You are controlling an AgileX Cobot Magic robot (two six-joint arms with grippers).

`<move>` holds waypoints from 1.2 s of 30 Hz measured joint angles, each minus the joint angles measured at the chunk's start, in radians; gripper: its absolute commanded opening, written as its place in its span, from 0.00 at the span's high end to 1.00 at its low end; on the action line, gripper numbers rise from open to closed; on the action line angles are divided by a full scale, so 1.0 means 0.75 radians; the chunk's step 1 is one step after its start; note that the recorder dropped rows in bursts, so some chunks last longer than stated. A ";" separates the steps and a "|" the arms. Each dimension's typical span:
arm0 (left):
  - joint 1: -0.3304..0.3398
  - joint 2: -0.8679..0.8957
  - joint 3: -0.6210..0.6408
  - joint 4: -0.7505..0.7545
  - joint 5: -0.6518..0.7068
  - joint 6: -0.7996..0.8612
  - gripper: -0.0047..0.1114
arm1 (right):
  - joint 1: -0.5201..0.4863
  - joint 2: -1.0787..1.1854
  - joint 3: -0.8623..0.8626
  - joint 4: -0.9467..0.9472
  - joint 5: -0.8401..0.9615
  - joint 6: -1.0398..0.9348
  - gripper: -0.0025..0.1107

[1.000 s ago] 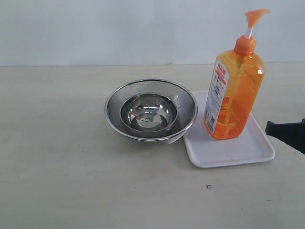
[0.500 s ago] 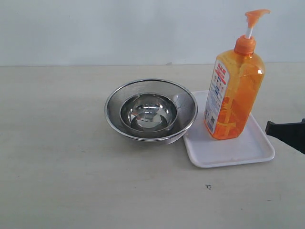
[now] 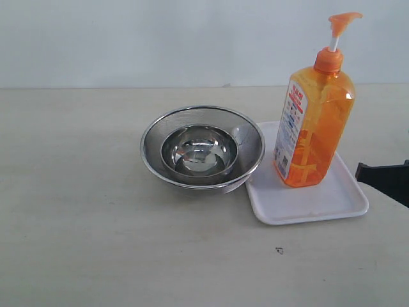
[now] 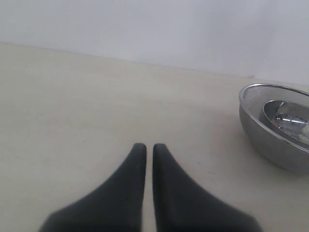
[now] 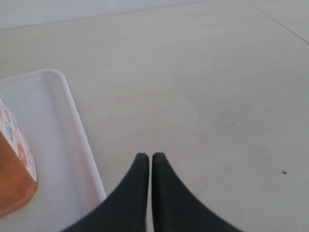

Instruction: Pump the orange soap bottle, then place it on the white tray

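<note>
The orange soap bottle (image 3: 313,128) stands upright on the white tray (image 3: 319,201) at the right of the exterior view, its pump head raised. In the right wrist view a corner of the bottle (image 5: 14,174) and the tray's rim (image 5: 79,130) show beside my right gripper (image 5: 147,157), which is shut on nothing and apart from both. A dark part of the right gripper (image 3: 386,178) shows at the right edge of the exterior view, off the tray. My left gripper (image 4: 146,147) is shut on nothing over bare table, out of the exterior view.
A round steel strainer bowl (image 3: 202,148) with a smaller steel bowl inside sits just left of the tray, touching its edge; its rim (image 4: 270,106) also appears in the left wrist view. A small dark speck (image 3: 279,250) lies on the table in front of the tray.
</note>
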 measured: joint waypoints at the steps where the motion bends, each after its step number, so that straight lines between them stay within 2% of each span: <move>1: 0.000 0.000 0.000 0.000 0.000 0.000 0.92 | 0.000 0.000 0.000 0.000 0.000 0.000 0.98; 10: 0.000 0.000 0.000 0.000 0.000 0.000 0.92 | 0.000 0.000 0.000 0.000 0.002 0.000 0.98; 16: 0.000 0.000 0.000 0.000 0.000 0.000 0.92 | 0.000 -0.126 0.002 0.035 0.163 -0.027 0.98; 26: 0.000 0.000 0.000 0.000 0.000 0.000 0.92 | 0.000 -0.784 0.019 0.039 0.573 -0.385 0.98; 31: 0.000 0.000 0.000 0.000 0.000 0.000 0.92 | -0.003 -1.153 0.121 0.040 0.621 -0.428 0.98; 36: 0.000 0.000 0.000 0.000 0.000 0.000 0.92 | -0.115 -1.474 0.262 0.043 0.657 -0.443 0.98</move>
